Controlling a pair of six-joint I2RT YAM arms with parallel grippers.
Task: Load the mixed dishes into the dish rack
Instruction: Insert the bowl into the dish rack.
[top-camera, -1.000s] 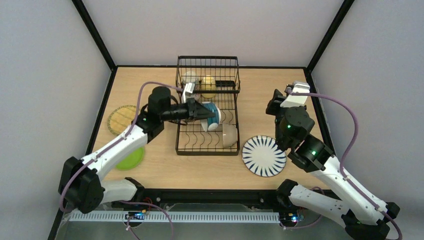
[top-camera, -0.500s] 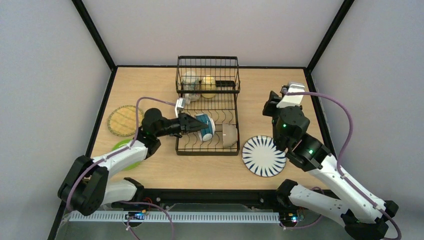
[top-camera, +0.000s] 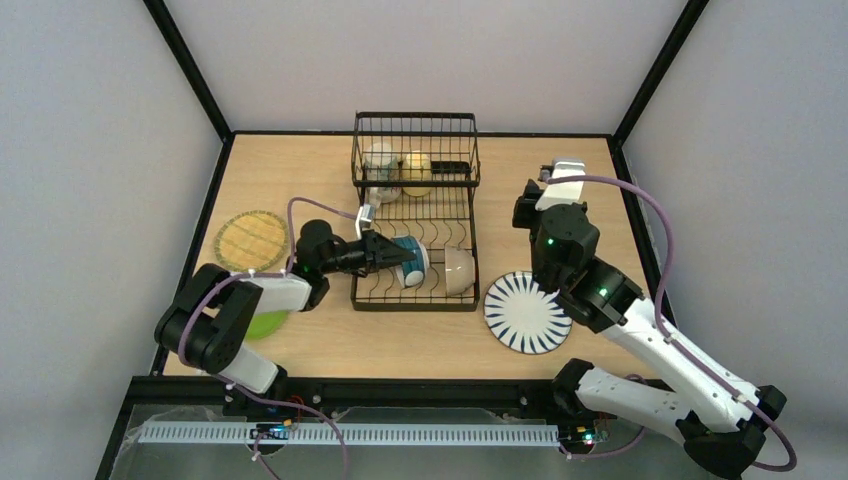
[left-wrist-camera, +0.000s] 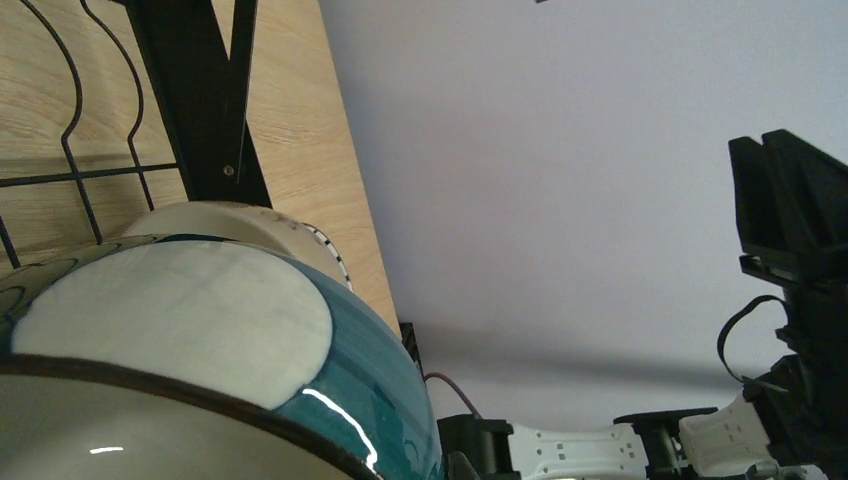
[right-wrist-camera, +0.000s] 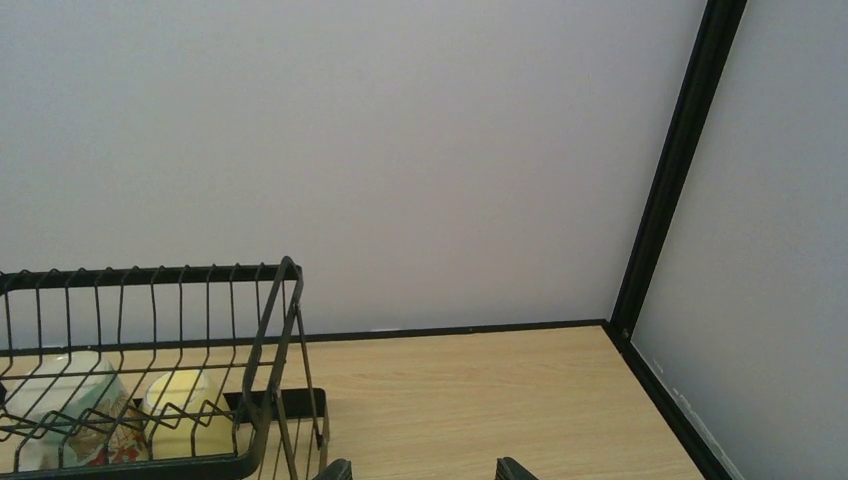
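From above, the left tool (top-camera: 392, 256) is clenched on the blue bowl (top-camera: 414, 264) and holds it on edge among the dividers of the rack (top-camera: 414, 306), just beside the white bowl (top-camera: 459, 270), which is tipped the same way. I judge the tilt is meant to let the wires prop it. The beige mug (top-camera: 378, 157) and yellow mug (top-camera: 416, 171) sit in the raised basket at the far end. Three plates lie on the worktop (top-camera: 300, 170), not yet loaded: the woven plate (top-camera: 250, 240) and the lime plate (top-camera: 264, 324), half hidden under the left arm, lie left of the rack, and the striped plate (top-camera: 525, 312) lies right of it. The right tool (top-camera: 522, 208) hangs beyond that plate, touching nothing. At the left wrist, the blue bowl's glazed wall fills the lower frame, with the white bowl's rim close behind it and the tool's own fingers out of sight. At the right wrist, the fingertips stand apart and empty, released, facing the basket with both mugs. No brand, label or writing can be read in any view.
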